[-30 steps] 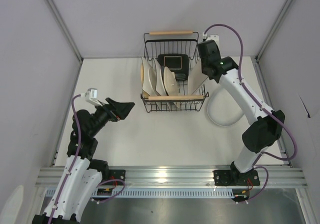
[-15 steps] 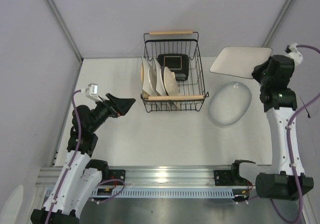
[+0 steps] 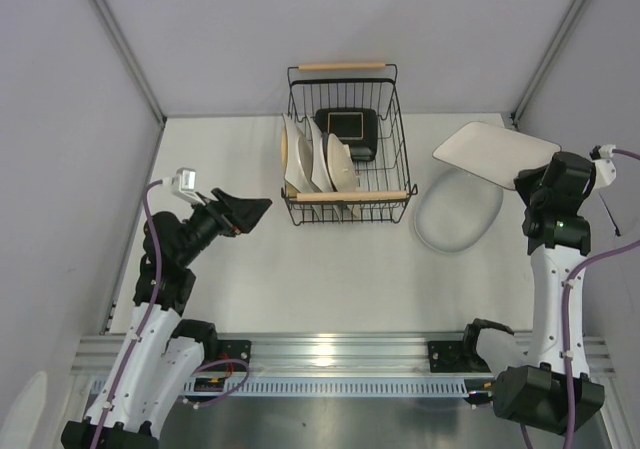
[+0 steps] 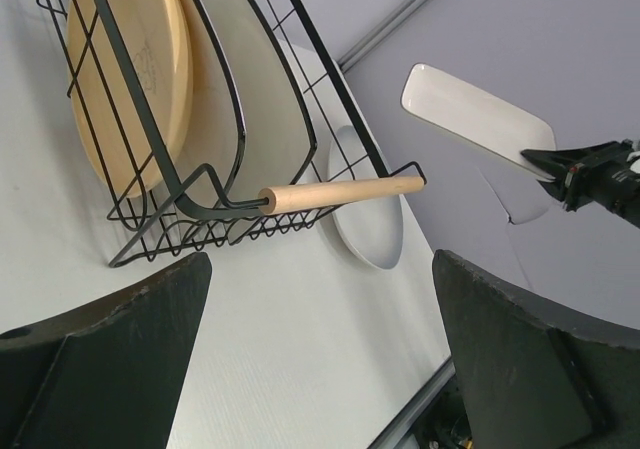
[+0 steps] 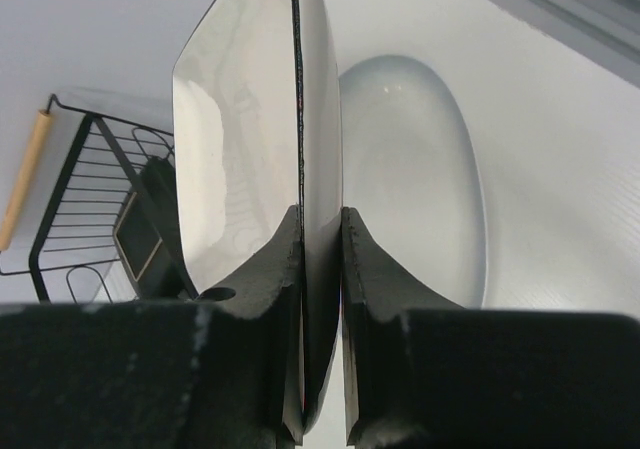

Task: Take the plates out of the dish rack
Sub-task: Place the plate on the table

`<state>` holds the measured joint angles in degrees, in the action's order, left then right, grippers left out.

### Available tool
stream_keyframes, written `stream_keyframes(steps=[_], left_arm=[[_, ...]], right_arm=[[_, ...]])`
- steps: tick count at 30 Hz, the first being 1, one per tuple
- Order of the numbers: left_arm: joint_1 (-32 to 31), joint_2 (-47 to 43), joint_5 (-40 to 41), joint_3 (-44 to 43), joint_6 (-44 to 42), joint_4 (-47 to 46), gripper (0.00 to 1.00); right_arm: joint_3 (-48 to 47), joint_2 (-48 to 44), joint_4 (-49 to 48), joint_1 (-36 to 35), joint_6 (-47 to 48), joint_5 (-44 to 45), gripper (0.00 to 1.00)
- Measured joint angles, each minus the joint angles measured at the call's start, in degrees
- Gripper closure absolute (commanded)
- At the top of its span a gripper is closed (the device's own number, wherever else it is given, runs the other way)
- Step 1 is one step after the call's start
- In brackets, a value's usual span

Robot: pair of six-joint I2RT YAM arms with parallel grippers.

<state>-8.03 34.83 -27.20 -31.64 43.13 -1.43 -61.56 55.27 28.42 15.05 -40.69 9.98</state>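
Note:
The black wire dish rack (image 3: 292,99) stands at the table's back middle. It holds a tan round plate (image 3: 284,149), two white plates (image 3: 322,159) on edge, and a black square plate (image 3: 347,127). My right gripper (image 3: 522,177) is shut on the edge of a white square plate (image 3: 495,152) and holds it in the air over a white round plate (image 3: 458,214) lying on the table right of the rack. The right wrist view shows the fingers (image 5: 270,269) clamping the square plate (image 5: 250,119). My left gripper (image 3: 250,212) is open and empty, left of the rack.
In the left wrist view the rack's wooden handle (image 4: 340,191) sits ahead, with the tan plate (image 4: 125,79) behind the wires. Grey walls close in the table on the left, the back and the right. A metal rail (image 3: 340,349) runs along the near edge.
My right arm lifted the white square plate out of the rack, swung it right, then lowered it a little over the round plate. The left arm barely moved.

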Motion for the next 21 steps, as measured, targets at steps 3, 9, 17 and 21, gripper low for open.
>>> stream_keyframes(steps=[3, 9, 17, 21], left_arm=[[0.00, -0.02, -0.28, 0.00, 0.17, -0.26, 0.00], [0.00, 0.13, -0.68, 0.00, 0.42, -1.44, 0.01], [0.00, 1.60, -3.96, 1.66, 2.14, -7.23, 0.00], [-0.17, 2.49, -8.79, 2.84, 3.37, -11.45, 0.01]], right_arm=[[2.14, -0.31, 0.70, 1.07, 0.02, -1.77, 1.00], [7.52, -0.33, 1.81, 6.47, 1.49, -7.02, 1.00], [12.79, 0.33, 2.82, 10.75, 3.67, -11.78, 1.00], [16.72, 0.44, 1.05, 10.69, 3.41, -12.96, 1.00]])
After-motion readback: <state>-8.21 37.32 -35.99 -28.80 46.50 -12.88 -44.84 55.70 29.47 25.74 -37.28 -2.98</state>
